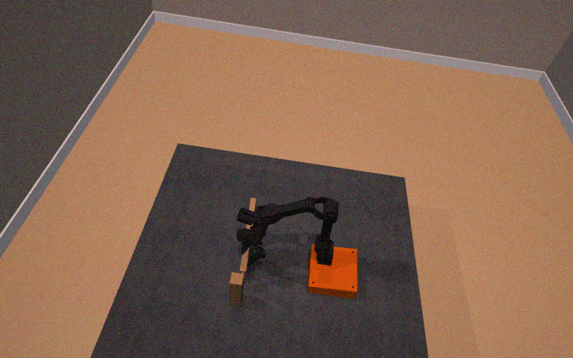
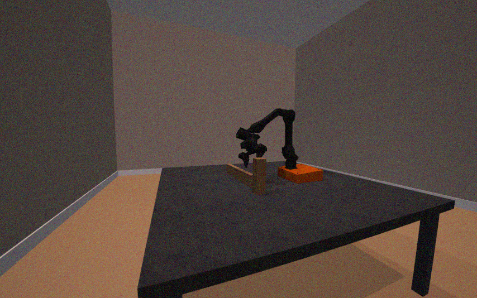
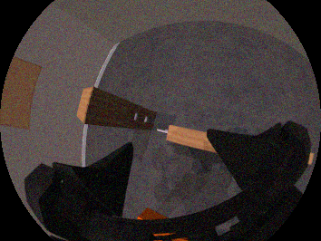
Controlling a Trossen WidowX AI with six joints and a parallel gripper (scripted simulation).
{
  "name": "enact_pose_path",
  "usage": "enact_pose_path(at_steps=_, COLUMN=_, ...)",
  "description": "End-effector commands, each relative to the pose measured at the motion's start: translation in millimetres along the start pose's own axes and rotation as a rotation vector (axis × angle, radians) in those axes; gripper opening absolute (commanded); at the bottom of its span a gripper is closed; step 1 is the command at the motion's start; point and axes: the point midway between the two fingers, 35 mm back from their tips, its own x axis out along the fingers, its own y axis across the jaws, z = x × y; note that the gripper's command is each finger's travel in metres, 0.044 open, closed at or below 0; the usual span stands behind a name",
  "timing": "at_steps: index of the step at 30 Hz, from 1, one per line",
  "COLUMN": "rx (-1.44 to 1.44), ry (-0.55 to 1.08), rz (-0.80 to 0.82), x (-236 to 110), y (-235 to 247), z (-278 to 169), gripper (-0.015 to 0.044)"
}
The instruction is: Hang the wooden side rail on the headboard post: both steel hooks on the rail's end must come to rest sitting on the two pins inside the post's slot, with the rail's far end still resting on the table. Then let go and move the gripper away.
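Top view: the wooden side rail (image 1: 251,205) is seen lying flat on the dark tabletop (image 1: 177,270), its long axis running from the far end down to the headboard post (image 1: 235,287) at its near end. The pincer (image 1: 251,245) is poised over the rail's near stretch, one finger over the wood and the other off to its right side, with the arm reaching in from the orange base (image 1: 343,270) on the right. Exterior view: the pincer (image 2: 252,157) is seen above the rail (image 2: 239,172), just behind the upright post (image 2: 259,175), pointing down; contact with the wood cannot be made out. Wrist view: the rail (image 3: 189,138) is seen passing under one wide-spread finger (image 3: 259,153), its hooked end lying just short of the post (image 3: 115,110), whose slot and pins show only as faint marks. The pincer is wide apart and nothing is held. The hooks are judged not yet seated; a descent astride the rail, across its long axis, is judged to be what the grasp calls for.
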Motion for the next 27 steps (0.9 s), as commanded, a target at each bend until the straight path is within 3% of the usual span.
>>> enact_pose_path(at_steps=1, rx=0.334, ry=0.057, rz=-0.094, x=-4, y=-10, z=6, gripper=0.044)
enact_pose_path(at_steps=12, rx=1.09, ry=0.091, rz=-0.373, x=-18, y=-28, z=10, gripper=0.044)
enact_pose_path(at_steps=22, rx=1.715, ry=-0.053, rz=-0.684, x=-40, y=-40, z=11, gripper=0.044)
enact_pose_path(at_steps=27, rx=1.799, ry=-0.092, rz=-0.731, x=-43, y=-42, z=12, gripper=0.044)
